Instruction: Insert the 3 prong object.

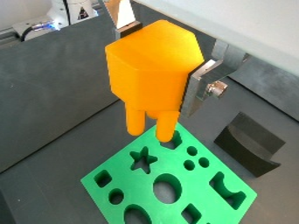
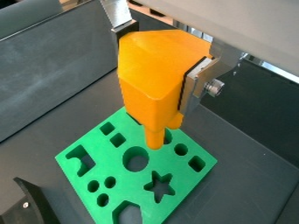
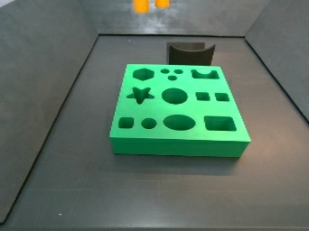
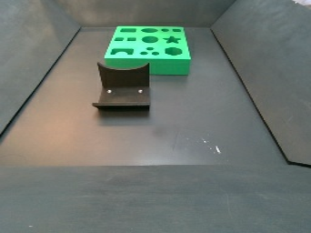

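Observation:
My gripper is shut on the 3 prong object, a chunky orange-yellow block whose prongs point down. It hangs above the green board with shaped holes, the prongs over the board's edge, apart from it. Both wrist views show this; the object, the gripper and the board appear there too. A silver finger presses the block's side. In a side view only the orange prong tips show at the upper edge, above the board. The other side view shows the board but no gripper.
The dark fixture stands on the dark floor beside the board; it also shows behind the board in a side view and in both wrist views. Dark walls enclose the work area.

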